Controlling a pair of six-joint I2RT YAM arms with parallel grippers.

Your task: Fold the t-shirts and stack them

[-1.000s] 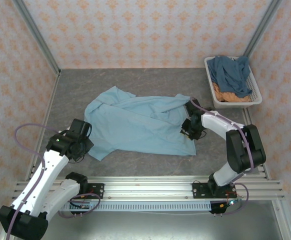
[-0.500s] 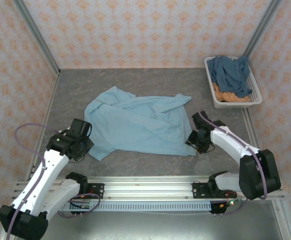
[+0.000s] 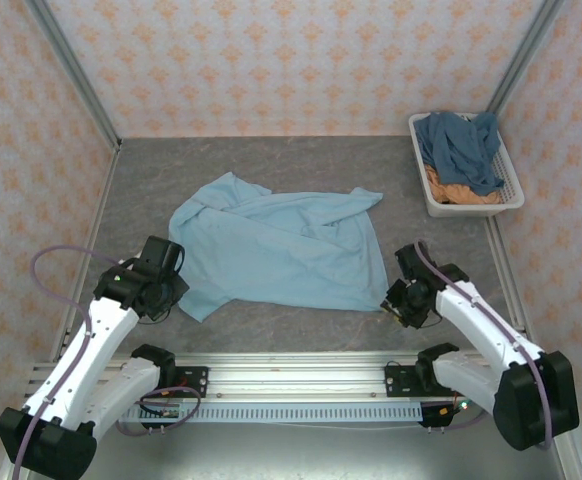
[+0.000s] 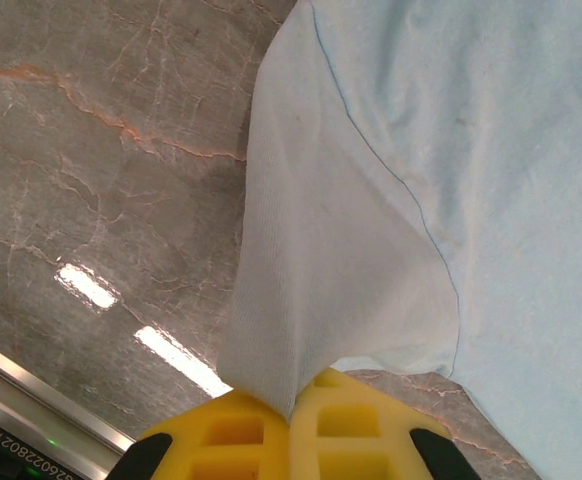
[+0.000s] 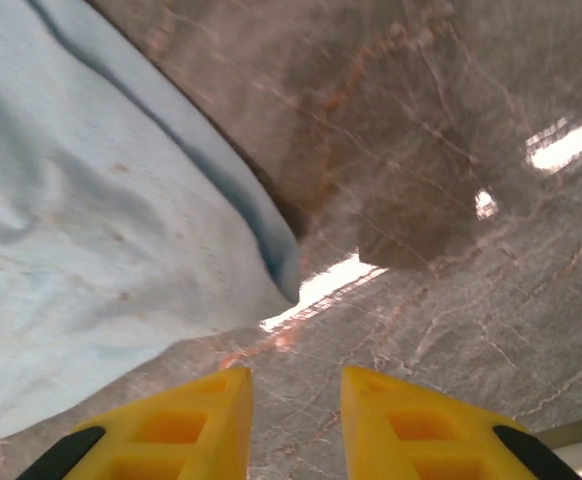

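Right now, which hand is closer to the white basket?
Right. The right hand hovers off the light blue shirt's corner, on the basket's side; the left hand pinches the shirt across the table.

We saw left arm (image 3: 89, 345) at lower left of top view, rising from base, forearm angled up-right. Left gripper (image 3: 174, 293) at its tip, pointing toward frame centre. In left wrist view, yellow fingers (image 4: 356, 440) pressed together at bottom edge, fold of light blue t-shirt (image 4: 351, 230) pinched between them. Right arm (image 3: 486, 335) at lower right, stretched up-left from base. Right gripper (image 3: 393, 303) low, right of centre. We found its fingers (image 5: 206, 415) parted, narrow gap, nothing between.
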